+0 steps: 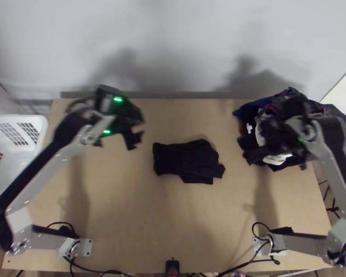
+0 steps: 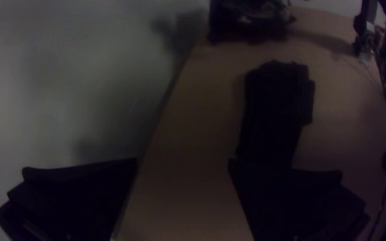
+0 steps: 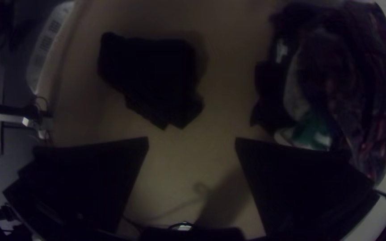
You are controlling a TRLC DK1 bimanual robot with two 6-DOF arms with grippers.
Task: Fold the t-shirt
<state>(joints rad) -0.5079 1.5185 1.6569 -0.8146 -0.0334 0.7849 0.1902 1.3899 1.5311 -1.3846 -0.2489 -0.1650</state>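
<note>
A black t-shirt [image 1: 186,160] lies as a compact folded bundle at mid-table, its right side uneven; the folds are too dark to count. My left gripper [image 1: 137,134] is above the table to the shirt's left, apart from it. In the left wrist view, my left gripper [image 2: 183,161] has its fingers wide apart, and the shirt [image 2: 273,107] lies beyond. My right gripper [image 1: 274,154] hangs by the clothes pile, right of the shirt. Open and holding nothing, my right gripper [image 3: 192,139] shows in the right wrist view, where the shirt [image 3: 153,71] lies farther off.
A pile of mixed clothes [image 1: 277,104] covers the table's back right corner, partly under the right arm. A white basket [image 1: 16,121] stands beyond the table's left edge. Bare wood [image 1: 140,221] lies in front of the shirt; a small black device [image 1: 172,267] sits at the near edge.
</note>
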